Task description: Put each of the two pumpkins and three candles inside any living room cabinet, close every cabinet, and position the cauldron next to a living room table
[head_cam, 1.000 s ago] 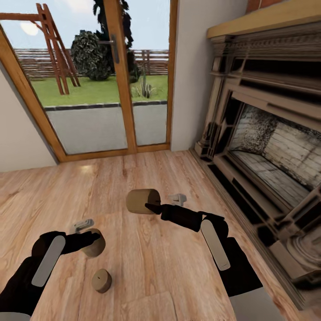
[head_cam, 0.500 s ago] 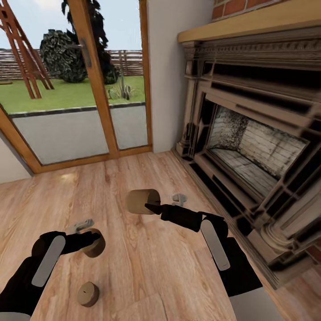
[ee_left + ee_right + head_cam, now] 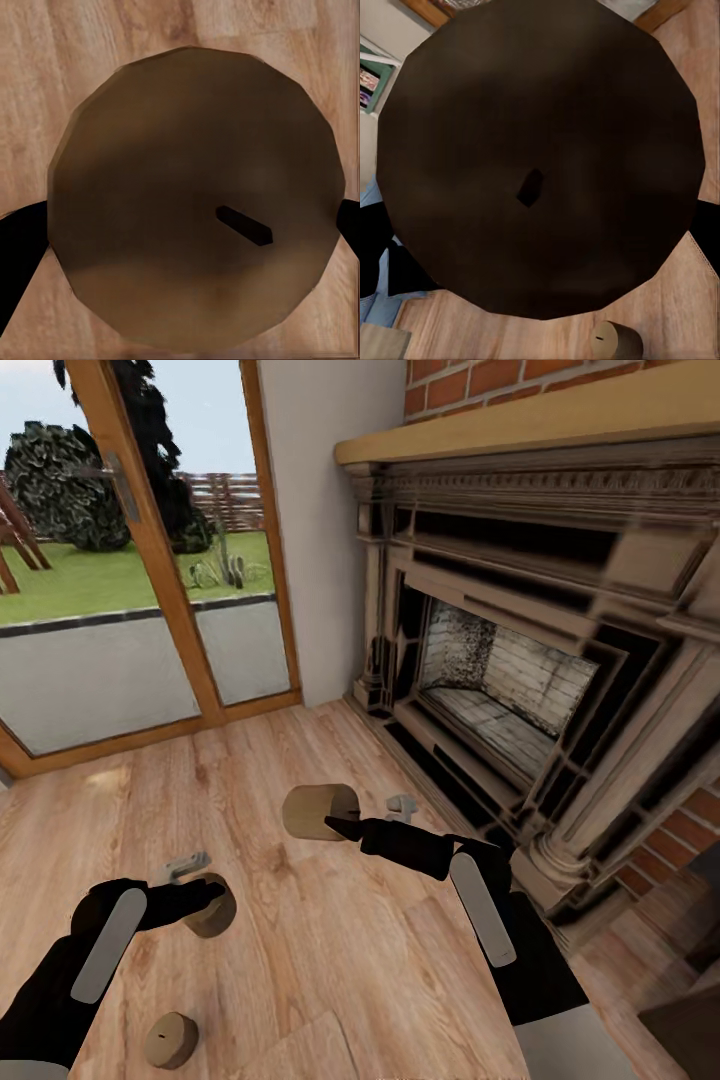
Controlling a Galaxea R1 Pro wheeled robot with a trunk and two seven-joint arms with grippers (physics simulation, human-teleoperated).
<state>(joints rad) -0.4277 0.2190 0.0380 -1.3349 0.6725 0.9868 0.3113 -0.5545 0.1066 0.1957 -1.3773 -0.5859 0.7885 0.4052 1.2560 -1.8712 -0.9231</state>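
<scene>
On the left side of the head view I see my left gripper [image 3: 213, 901] low over the wooden floor [image 3: 330, 920], and its jaws are closed on a candle [image 3: 212, 908] — a short tan cylinder held between the dark fingers. In the left wrist view this same candle [image 3: 196, 199] shows its round end face with a small dark wick, and a black finger [image 3: 19, 255] presses at each side of it. A little below and left of this hand, a third candle [image 3: 170, 1040] stands alone on the floor, apart from both arms; I also see it small in the right wrist view [image 3: 616, 341]. Behind, at the left, there is the glass door with a wooden frame [image 3: 150, 550], and a garden shows through it. Moving to the middle, my right gripper [image 3: 338, 822] holds another candle [image 3: 318, 811] on its side, higher than the left one — the jaws are clamped on it. In the right wrist view its end face [image 3: 540, 161] looks very dark, with the wick in the centre and a black finger [image 3: 375, 255] at the edge. On the right stands the ornate grey fireplace [image 3: 520, 650] with red bricks beside and above it.
</scene>
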